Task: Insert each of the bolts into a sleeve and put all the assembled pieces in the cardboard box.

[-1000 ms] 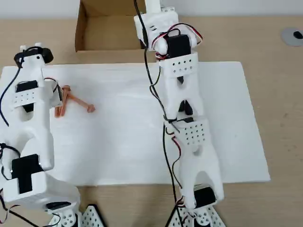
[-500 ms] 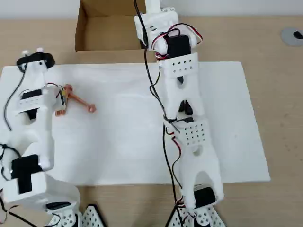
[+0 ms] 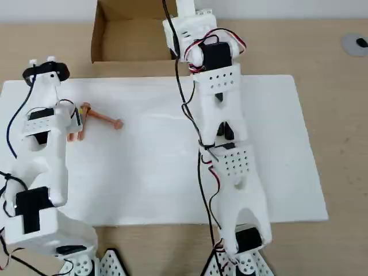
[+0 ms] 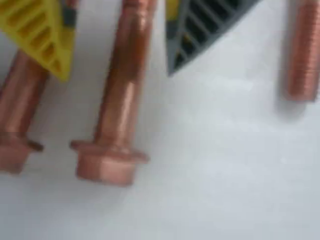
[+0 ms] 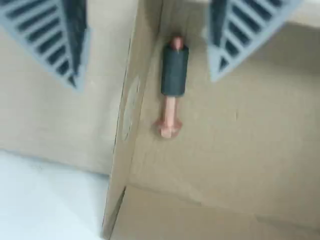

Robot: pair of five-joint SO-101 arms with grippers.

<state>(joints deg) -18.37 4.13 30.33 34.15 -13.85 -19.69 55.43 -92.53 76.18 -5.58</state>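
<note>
Three copper bolts lie on the white mat near its left end. My left gripper is open, with a yellow finger and a grey finger on either side of one bolt. A second bolt and a threaded third lie beside it. From above, the left gripper is over the bolts, and one bolt points right. My right gripper hangs open over the cardboard box. Inside lies a bolt in a black sleeve.
The white mat covers the middle of the wooden table. The right arm stretches across it toward the box. The box wall stands under the right gripper. A grey disc sits far right.
The left arm has shifted slightly to the right and lowered over the bolts. The loose bolt pointing right has slid farther right. The right arm has kept still.
</note>
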